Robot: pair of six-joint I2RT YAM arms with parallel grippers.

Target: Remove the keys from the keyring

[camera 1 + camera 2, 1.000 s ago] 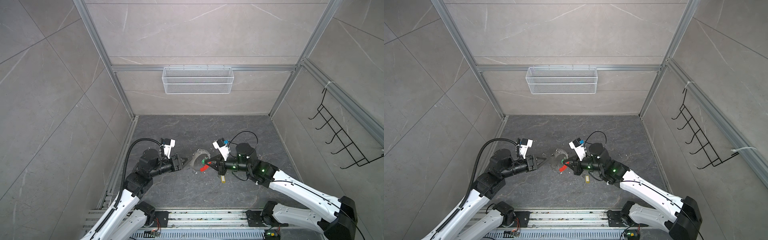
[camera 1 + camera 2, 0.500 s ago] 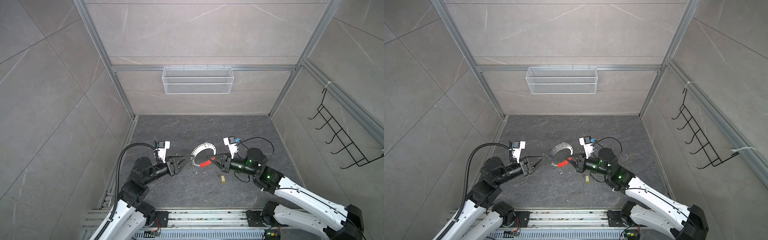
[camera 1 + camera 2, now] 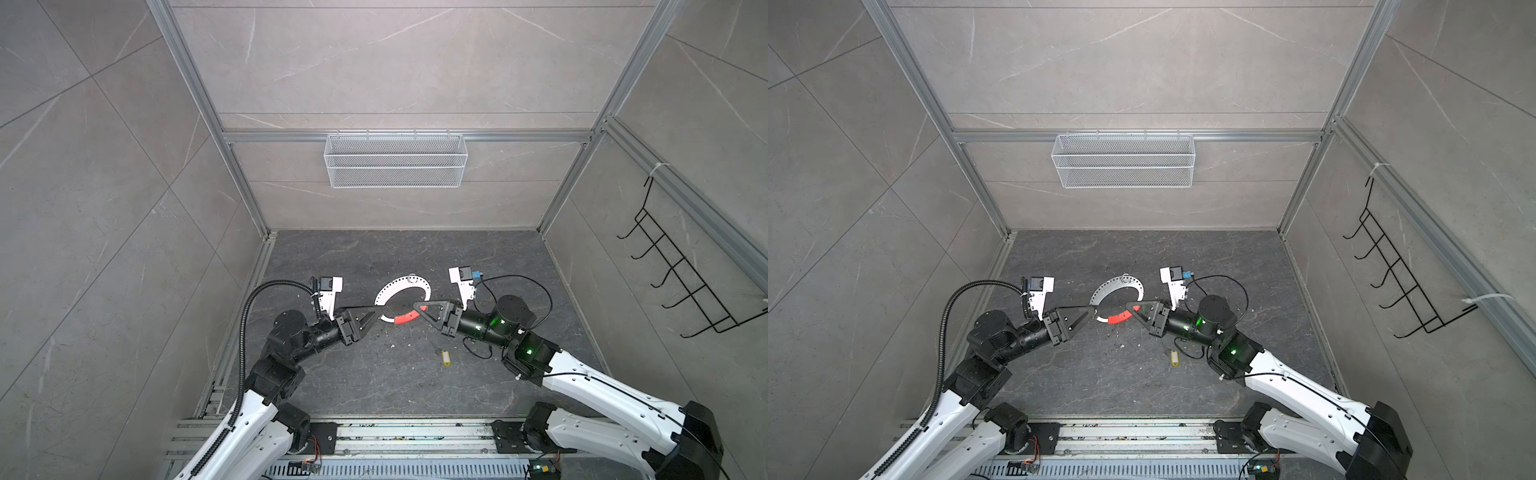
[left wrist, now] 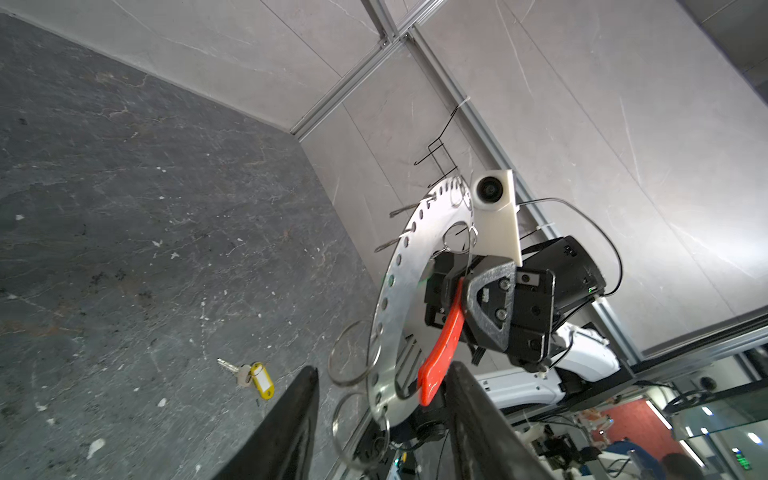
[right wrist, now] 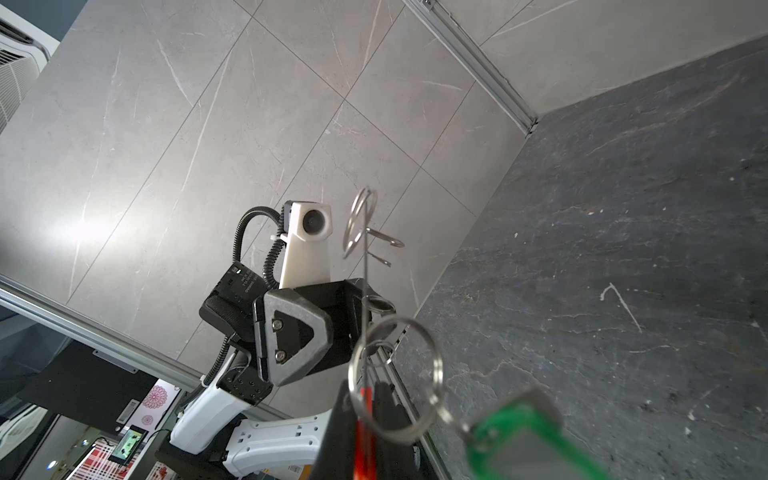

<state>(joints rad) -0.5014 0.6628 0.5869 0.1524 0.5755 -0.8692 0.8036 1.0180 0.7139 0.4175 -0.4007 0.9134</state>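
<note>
left wrist view: keyring [image 4: 395, 291] is seen held up off the floor [image 4: 124, 208] by the right gripper [image 4: 459, 291], which is clamped tight on the red sleeve [image 4: 442, 345]. left gripper [image 4: 382, 370] is seen with its fingers [image 4: 291, 415] apart. the keyring's lower edge and a few split rings [image 4: 353, 353] are framed between them with a gap on each side, so nothing is pinched. whether the sleeve tip is touched by the nearer finger cannot be told. yellow key [image 4: 259, 380] is seen lying flat on the floor, off the keyring and well apart from both grippers.

right wrist view: keyring is seen edge-on as a thin line. a split ring [image 5: 395, 374] is looped around it just beside the right gripper [image 5: 362, 411], and the green key [image 5: 519, 440] is hung from that ring, blurred, blade not made out.

in both top views the keyring [image 3: 388, 291] [image 3: 1106, 289] is placed mid-floor between the two grippers. left gripper [image 3: 378, 312] is at its left side and right gripper [image 3: 415, 307] at the sleeve's right end. yellow key [image 3: 446, 358] [image 3: 1175, 358] is found on the floor near the right arm. basket [image 3: 395, 160] is hung on the back wall, hook rack [image 3: 685, 282] on the right wall.
</note>
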